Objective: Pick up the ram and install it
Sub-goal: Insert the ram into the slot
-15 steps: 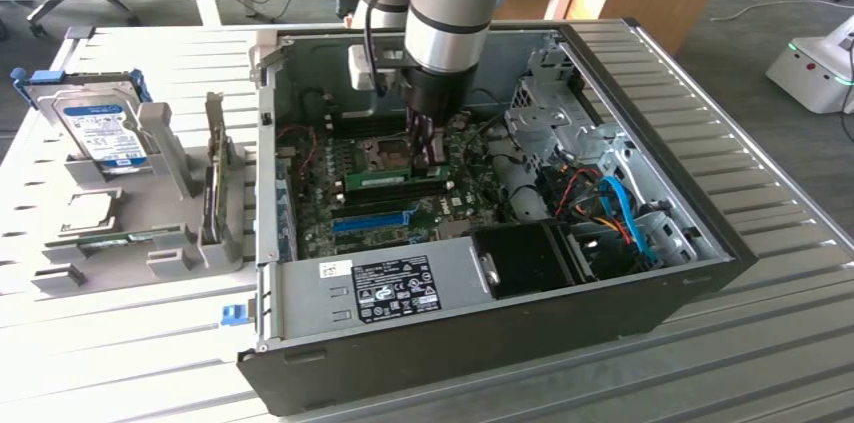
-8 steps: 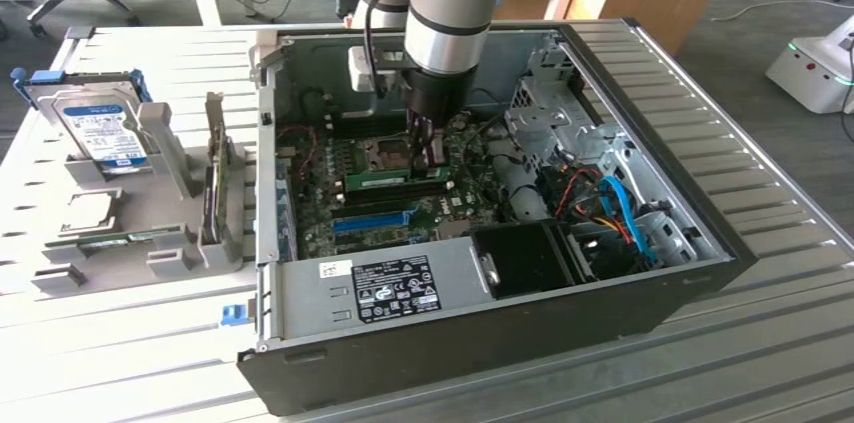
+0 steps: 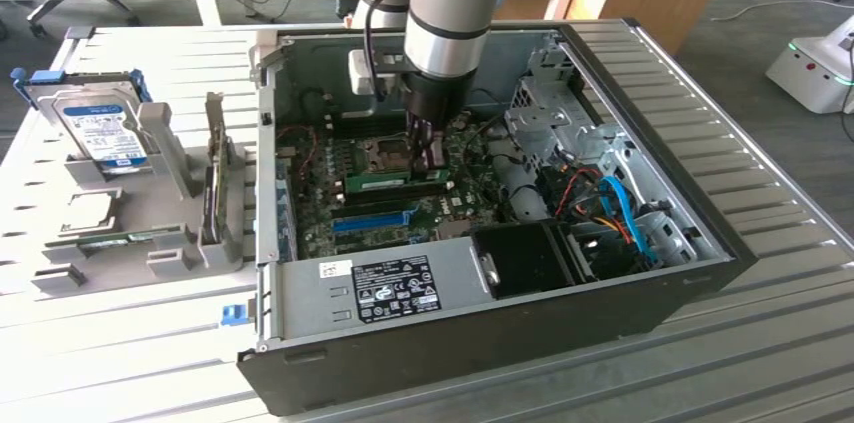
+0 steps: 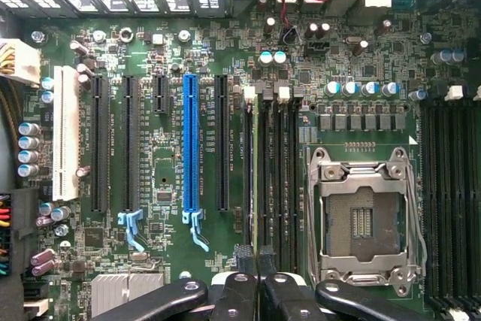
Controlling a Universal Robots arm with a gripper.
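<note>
The ram (image 3: 387,182) is a thin green stick with a pale label. It stands on its long edge over the black memory slots, beside the CPU socket (image 3: 380,153), inside the open computer case. My gripper (image 3: 431,171) reaches straight down into the case and is shut on the stick's end on the exterior view's right. In the wrist view the ram (image 4: 255,171) shows edge-on as a narrow line running away from my shut gripper (image 4: 256,255), in line with a memory slot. Whether it sits fully in the slot cannot be told.
A long bright-blue slot (image 4: 191,144) lies parallel to the memory slots, with black and white slots beyond it. The CPU socket (image 4: 364,219) is bare. A black fan (image 3: 534,258) and blue cables (image 3: 627,213) fill the case's corner. Outside, a grey rack (image 3: 160,253) holds a hard drive (image 3: 100,128) and a card (image 3: 214,178).
</note>
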